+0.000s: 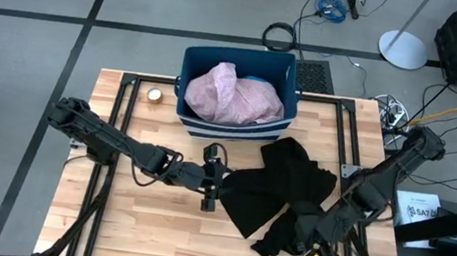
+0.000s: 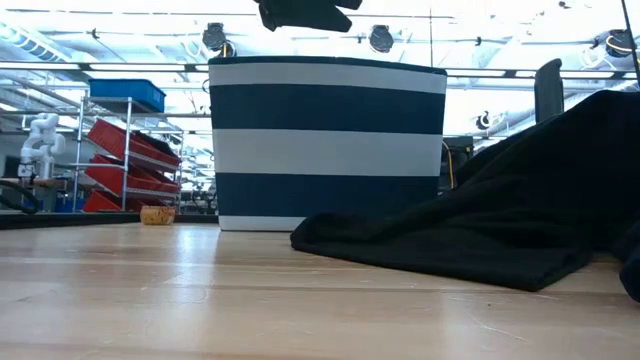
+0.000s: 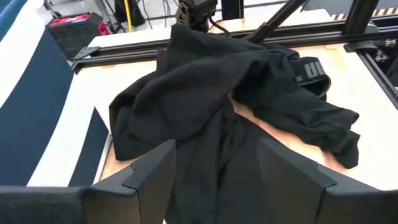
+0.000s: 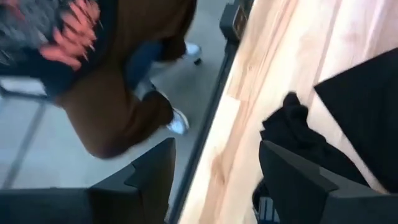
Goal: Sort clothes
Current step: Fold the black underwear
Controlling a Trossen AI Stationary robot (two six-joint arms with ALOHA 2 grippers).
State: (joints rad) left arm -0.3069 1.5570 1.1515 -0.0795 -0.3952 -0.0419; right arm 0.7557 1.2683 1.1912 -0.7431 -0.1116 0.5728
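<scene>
A large black garment lies crumpled on the table's right half, with a smaller black heap at its near end. A pale pink garment lies in the dark blue, white-striped bin at the far edge. My left gripper hangs open above the black garment's left edge, pointing at it. My right gripper is open above the small black heap, pointing toward the table's near edge, with nothing between its fingers.
A small round tan object sits to the left of the bin. Black frame rails run along the tabletop. A person's legs stand on the floor beside the table's edge. Bare wood lies at the near left.
</scene>
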